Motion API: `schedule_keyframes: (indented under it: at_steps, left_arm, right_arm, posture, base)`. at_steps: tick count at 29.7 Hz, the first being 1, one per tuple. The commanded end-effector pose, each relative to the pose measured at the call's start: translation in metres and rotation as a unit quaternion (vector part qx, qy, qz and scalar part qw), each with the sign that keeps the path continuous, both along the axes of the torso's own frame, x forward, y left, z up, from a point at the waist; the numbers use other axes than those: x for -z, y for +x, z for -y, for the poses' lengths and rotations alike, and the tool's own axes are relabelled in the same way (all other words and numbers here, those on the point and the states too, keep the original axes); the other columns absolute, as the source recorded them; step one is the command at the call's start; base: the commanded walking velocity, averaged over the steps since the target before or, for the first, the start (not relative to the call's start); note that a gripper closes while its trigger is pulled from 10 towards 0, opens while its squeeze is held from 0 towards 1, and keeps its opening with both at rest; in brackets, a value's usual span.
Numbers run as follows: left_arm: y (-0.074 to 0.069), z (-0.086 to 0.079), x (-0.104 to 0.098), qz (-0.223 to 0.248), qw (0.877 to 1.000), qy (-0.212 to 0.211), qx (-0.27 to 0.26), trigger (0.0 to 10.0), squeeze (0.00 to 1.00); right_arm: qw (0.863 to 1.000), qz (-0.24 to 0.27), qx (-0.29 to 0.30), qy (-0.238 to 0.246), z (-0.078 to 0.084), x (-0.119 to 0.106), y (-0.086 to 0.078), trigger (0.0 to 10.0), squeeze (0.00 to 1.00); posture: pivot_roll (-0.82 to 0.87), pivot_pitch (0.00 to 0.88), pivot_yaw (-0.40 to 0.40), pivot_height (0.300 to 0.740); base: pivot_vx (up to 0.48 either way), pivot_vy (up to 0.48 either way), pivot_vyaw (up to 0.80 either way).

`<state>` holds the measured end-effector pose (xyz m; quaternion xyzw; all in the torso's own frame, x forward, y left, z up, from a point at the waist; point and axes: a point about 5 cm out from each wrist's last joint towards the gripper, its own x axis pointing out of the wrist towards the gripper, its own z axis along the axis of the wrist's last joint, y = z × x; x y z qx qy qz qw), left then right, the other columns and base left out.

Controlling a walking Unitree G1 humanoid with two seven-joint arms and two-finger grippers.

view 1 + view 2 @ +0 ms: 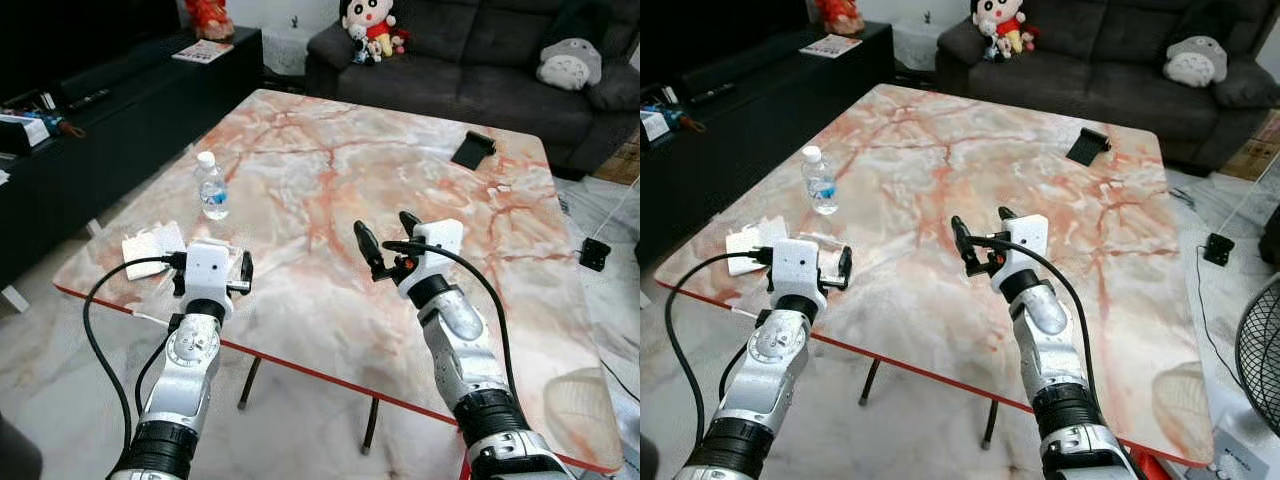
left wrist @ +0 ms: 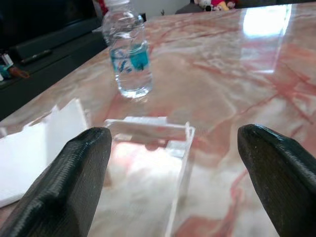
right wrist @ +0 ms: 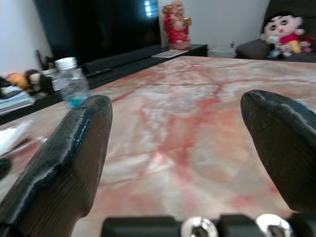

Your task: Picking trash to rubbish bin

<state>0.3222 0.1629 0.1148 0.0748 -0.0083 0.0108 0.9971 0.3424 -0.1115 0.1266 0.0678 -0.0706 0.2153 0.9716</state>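
Approaching stage: left hand (image 2: 173, 163), spread wide, is held just short of clear plastic tray (image 2: 148, 148); lowering required next.

Glossy marble-look table (image 1: 400, 200), clear plastic bottle (image 1: 212, 187), white paper tissue (image 1: 150, 245).

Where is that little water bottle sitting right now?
The water bottle stands upright on the marble table, on the robot's left, just beyond the left gripper and white tissue.

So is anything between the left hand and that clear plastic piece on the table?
Nothing visible. The left hand is open, its fingers either side of the clear plastic piece. The water bottle stands beyond it, the white tissue beside it.
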Motion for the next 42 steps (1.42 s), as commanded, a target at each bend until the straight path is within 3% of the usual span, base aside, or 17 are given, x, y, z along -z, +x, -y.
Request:
schedule_keyframes:
  at_steps: [1, 15, 25, 34, 35, 37, 38, 39, 42]
  left_arm:
    - [0.004, -0.002, 0.002, -0.017, 1.000, 0.009, 0.001, 10.0, 0.00]
    - [0.028, -0.010, -0.004, -0.085, 0.996, 0.029, -0.003, 10.0, 0.00]
    - [0.032, 0.003, 0.006, -0.133, 0.990, 0.008, 0.037, 10.0, 0.00]
    - [0.034, 0.006, 0.008, -0.150, 0.988, 0.000, 0.038, 10.0, 0.00]
    - [0.034, 0.006, 0.010, -0.157, 0.987, 0.000, 0.041, 7.8, 0.00]
    - [0.034, 0.007, 0.011, -0.164, 0.985, -0.002, 0.045, 7.8, 0.00]
    - [0.033, 0.007, 0.012, -0.169, 0.984, -0.005, 0.048, 1.8, 0.00]
    - [0.032, 0.007, 0.014, -0.173, 0.984, -0.008, 0.050, 0.0, 0.00]
    - [0.031, 0.006, 0.016, -0.180, 0.982, -0.008, 0.050, 0.0, 0.00]
  right_arm:
    - [1.000, 0.006, -0.001, -0.002, 0.001, -0.004, 0.000, 10.0, 0.00]
    - [1.000, 0.005, -0.005, -0.005, 0.002, -0.003, -0.002, 10.0, 0.00]
    - [1.000, 0.005, -0.007, -0.006, 0.002, -0.002, -0.005, 10.0, 0.00]
    - [1.000, 0.003, -0.006, -0.006, 0.003, -0.001, -0.007, 10.0, 0.00]
    - [1.000, 0.003, -0.006, -0.005, 0.003, -0.001, -0.008, 10.0, 0.00]
    - [1.000, 0.003, -0.006, -0.005, 0.003, -0.001, -0.008, 10.0, 0.00]
    - [1.000, 0.002, -0.005, -0.005, 0.003, -0.001, -0.008, 10.0, 0.00]
    - [1.000, 0.001, -0.005, -0.005, 0.004, -0.001, -0.008, 10.0, 0.00]
    - [1.000, -0.001, -0.005, -0.005, 0.004, 0.000, -0.008, 10.0, 0.00]
  posture:
    - [0.02, 0.048, -0.063, 0.740]
    - [0.01, 0.046, -0.059, 0.740]
    - [-0.01, 0.041, -0.050, 0.740]
    - [-0.01, 0.047, -0.048, 0.740]
    - [-0.01, 0.047, -0.048, 0.740]
    - [-0.01, 0.056, -0.051, 0.740]
    - [-0.01, 0.061, -0.052, 0.740]
    - [-0.01, 0.062, -0.052, 0.740]
    - [-0.01, 0.068, -0.052, 0.740]
  base:
    - [0.000, 0.000, 0.00]
    - [0.000, 0.000, 0.00]
    - [0.000, 0.000, 0.00]
    - [0.000, 0.000, 0.00]
    - [0.000, 0.000, 0.00]
    - [0.000, 0.000, 0.00]
    - [0.000, 0.000, 0.00]
    - [0.000, 0.000, 0.00]
    - [0.000, 0.000, 0.00]
